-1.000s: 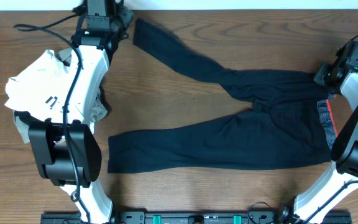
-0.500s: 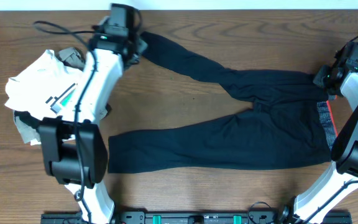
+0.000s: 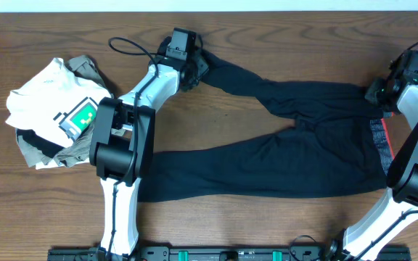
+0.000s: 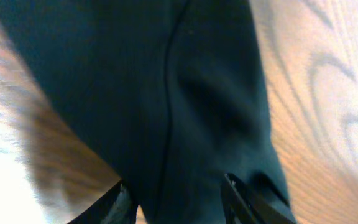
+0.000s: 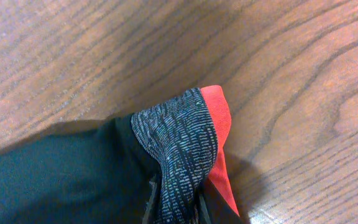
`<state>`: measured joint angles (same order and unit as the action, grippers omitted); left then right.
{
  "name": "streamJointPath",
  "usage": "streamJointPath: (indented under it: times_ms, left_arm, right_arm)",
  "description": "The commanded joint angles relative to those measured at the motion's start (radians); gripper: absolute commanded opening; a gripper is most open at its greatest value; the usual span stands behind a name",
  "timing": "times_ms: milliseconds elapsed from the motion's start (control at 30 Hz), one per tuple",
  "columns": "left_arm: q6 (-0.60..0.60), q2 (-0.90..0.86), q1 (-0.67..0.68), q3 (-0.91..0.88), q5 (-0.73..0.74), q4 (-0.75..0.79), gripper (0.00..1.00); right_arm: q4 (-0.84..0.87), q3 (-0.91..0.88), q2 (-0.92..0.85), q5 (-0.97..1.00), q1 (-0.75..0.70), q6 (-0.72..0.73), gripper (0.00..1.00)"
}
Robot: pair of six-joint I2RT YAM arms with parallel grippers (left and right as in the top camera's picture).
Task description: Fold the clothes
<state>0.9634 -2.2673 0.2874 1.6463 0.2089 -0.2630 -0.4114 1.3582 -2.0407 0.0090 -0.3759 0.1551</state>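
From above, the long dark navy trousers [image 3: 296, 156] lie spread on the brown wooden table [image 3: 267, 29]. One leg runs up-left to your left fingers [image 3: 194, 67], and the waist is at your right fingers [image 3: 378, 88]. A pile of white and olive clothes [image 3: 46, 109] lies near the left arm, and a wide swing can drag it.

In the left wrist view, the fingers are still closing on dark cloth between them, so a fast pull may let it slip.

In the right wrist view, the fingers pinch the grey and red waistband [image 5: 185, 143] narrowly. If your arms pull apart, it can escape.
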Motion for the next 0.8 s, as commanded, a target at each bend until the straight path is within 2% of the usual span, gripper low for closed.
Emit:
streamJointPath:
  times_ms: [0,100,133,300,433,600,700,767]
  left_arm:
    - [0.045,-0.058,-0.001,-0.010,0.045,0.004,0.44]
    - [0.045,-0.060,-0.001,-0.010,0.046,0.015,0.10]
    - [0.044,-0.060,-0.001,-0.010,0.051,0.018,0.06]
    - [0.005,-0.050,-0.008,-0.010,0.173,0.007,0.06]
    - [-0.074,0.023,-0.013,-0.010,0.175,-0.172,0.06]
    - [-0.117,0.215,-0.014,-0.010,0.020,-0.505,0.06]
    - [-0.118,0.325,-0.013,-0.010,-0.026,-0.542,0.06]
    - [-0.117,0.380,-0.013,-0.010,-0.108,-0.480,0.06]
  right_arm:
    - [-0.004,-0.011,0.026,0.010,-0.003,-0.014,0.16]
    - [-0.004,-0.011,0.026,0.010,-0.003,-0.014,0.16]
    - [-0.004,-0.011,0.026,0.010,-0.003,-0.014,0.16]
    - [-0.010,-0.012,0.026,0.010,-0.003,-0.014,0.17]
    - [-0.022,-0.012,0.026,0.010,-0.003,-0.015,0.17]
    - [-0.023,-0.012,0.026,0.010,-0.003,-0.014,0.17]
    - [-0.022,-0.012,0.026,0.010,-0.003,-0.014,0.17]
    - [-0.022,-0.012,0.026,0.010,-0.003,-0.014,0.17]
